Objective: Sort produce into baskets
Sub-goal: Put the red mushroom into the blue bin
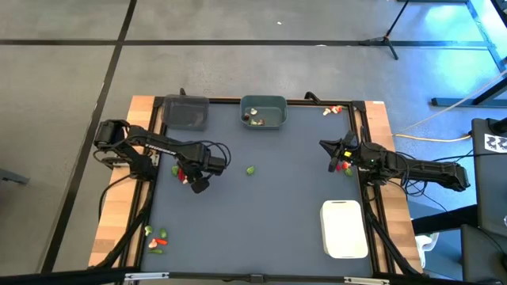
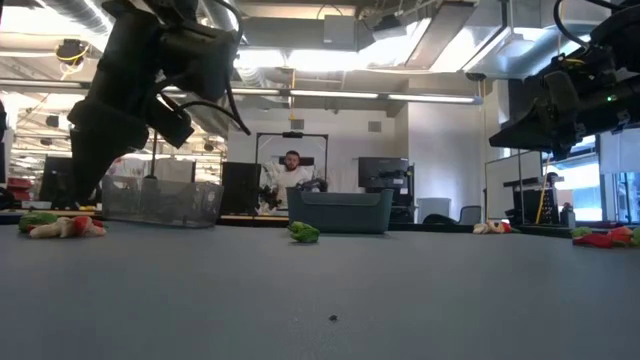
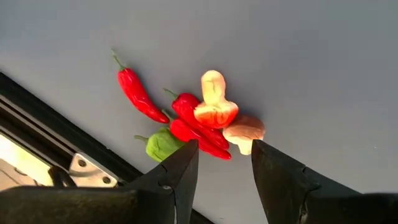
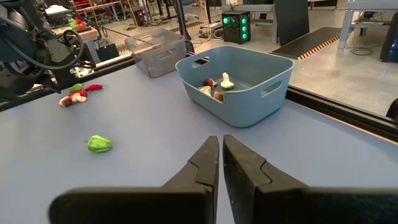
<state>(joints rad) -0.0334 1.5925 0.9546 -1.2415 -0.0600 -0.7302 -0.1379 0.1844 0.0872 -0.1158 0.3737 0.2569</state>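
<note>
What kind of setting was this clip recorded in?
Probably a robotics lab or open workshop: rows of desks with dark computer monitors, a seated person behind the table, and a black camera tripod on the concrete floor.

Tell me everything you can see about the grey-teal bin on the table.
The grey-teal bin is a rectangular tub with rounded corners, smooth like plastic, with a slot handle in its end wall. It stands upright and open at the table's far edge, beside the dark grey bin but apart from it. Inside lie a few pale tan-white pieces with some red. No gripper touches it; the right gripper, fingers nearly shut, points toward it.
</note>
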